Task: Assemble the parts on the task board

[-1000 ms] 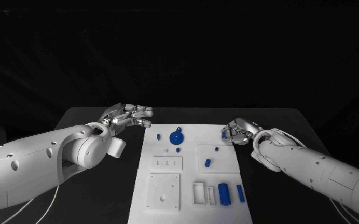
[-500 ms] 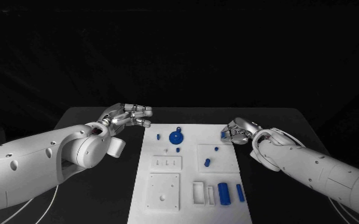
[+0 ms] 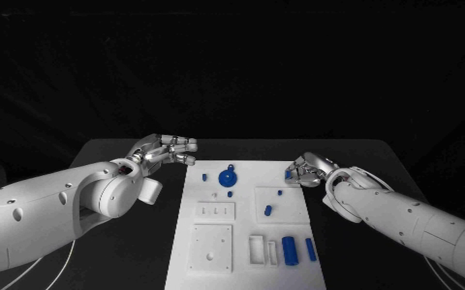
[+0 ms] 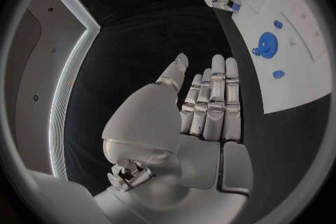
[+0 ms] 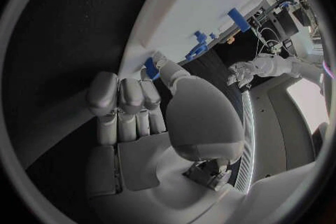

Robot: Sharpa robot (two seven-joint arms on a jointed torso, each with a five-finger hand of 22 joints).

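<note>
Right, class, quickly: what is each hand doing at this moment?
Left hand: open, holding nothing, beside the white board.
Right hand: fingers curled at a small blue part on the board's edge; a grip cannot be told.

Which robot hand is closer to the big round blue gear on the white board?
Left. The left hand hovers just off the board's far left corner, near the round blue gear; the right hand sits at the opposite edge.

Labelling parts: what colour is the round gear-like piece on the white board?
Blue; the round gear-like piece shows best in the head view.
</note>
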